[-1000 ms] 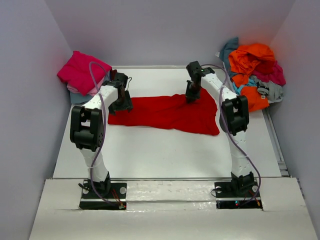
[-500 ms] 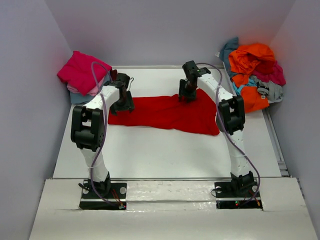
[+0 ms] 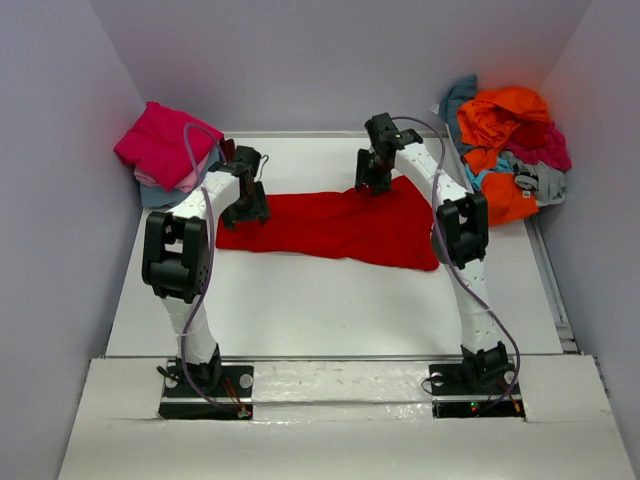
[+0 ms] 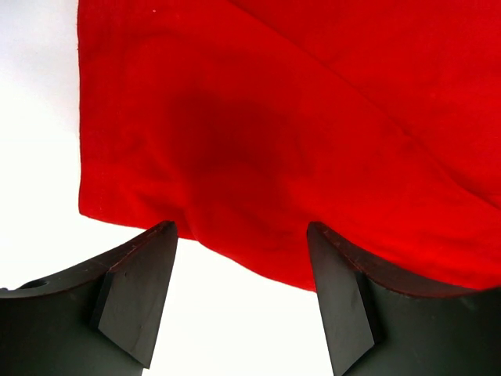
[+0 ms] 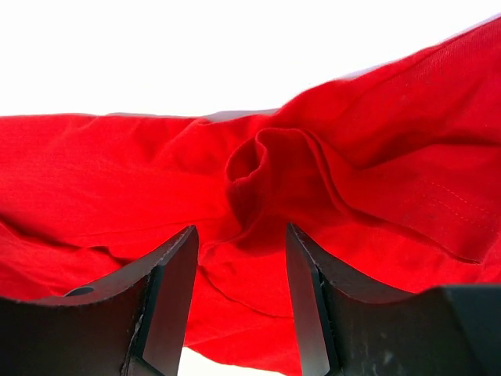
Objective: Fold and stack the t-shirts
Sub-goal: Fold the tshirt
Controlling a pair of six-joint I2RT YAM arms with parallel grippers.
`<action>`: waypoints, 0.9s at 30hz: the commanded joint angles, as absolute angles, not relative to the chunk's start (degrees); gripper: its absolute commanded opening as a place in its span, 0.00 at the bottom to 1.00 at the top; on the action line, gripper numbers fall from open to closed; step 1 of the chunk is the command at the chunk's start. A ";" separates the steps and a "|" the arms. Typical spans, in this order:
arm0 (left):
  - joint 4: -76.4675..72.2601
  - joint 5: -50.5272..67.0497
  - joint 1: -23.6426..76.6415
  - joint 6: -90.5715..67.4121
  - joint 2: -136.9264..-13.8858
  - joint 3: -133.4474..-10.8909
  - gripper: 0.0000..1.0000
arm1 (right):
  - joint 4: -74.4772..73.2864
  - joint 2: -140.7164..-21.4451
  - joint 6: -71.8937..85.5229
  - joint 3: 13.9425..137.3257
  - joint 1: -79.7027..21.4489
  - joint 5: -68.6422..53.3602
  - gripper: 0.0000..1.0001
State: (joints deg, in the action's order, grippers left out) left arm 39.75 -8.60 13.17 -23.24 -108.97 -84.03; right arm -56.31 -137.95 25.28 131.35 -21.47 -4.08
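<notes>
One red t-shirt (image 3: 330,228) lay spread flat on the white surface (image 3: 320,310), its long axis running left to right between the two arms and its deeper end toward the right; which end held the collar could not be told. Left fingers (image 4: 133,290) stood at the shirt's left end, well apart and holding nothing. Right fingers (image 5: 164,305) stood at the far edge near the middle, likewise parted and empty. Bare surface lay open on the near side of the shirt, with a narrower strip beyond it. A folded stack (image 3: 160,150) of magenta, pale pink and grey-blue shirts sat in the far left corner against the wall. An unfolded heap (image 3: 505,140) of orange, teal, maroon and grey shirts filled the far right corner. Only the left wrist view showed a straight corner of the cloth's edge lying just ahead of the fingers. Only the right wrist view showed a small bunched ridge of cloth raised just ahead of the gap between the fingers.
</notes>
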 commanded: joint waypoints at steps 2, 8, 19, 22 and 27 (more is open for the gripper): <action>39.46 -8.44 13.54 -23.47 -108.72 -83.67 0.79 | -56.51 -135.98 25.48 131.50 -21.88 -2.03 0.54; 39.46 -8.35 13.54 -23.12 -108.98 -84.02 0.79 | -60.12 -129.75 28.65 125.61 -21.88 3.77 0.52; 39.55 -8.00 13.54 -22.50 -110.13 -85.08 0.79 | -54.16 -121.11 31.64 109.34 -21.88 7.21 0.52; 39.99 -8.61 13.54 -22.15 -109.95 -85.25 0.79 | -55.71 -126.00 31.03 111.96 -21.88 6.86 0.52; 40.34 -8.88 13.54 -22.15 -109.34 -84.90 0.79 | -58.10 -134.29 29.80 121.09 -21.88 5.80 0.51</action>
State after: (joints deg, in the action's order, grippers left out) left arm 39.00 -8.10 13.17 -22.94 -110.85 -84.03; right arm -57.67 -129.03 30.81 115.79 -21.47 5.80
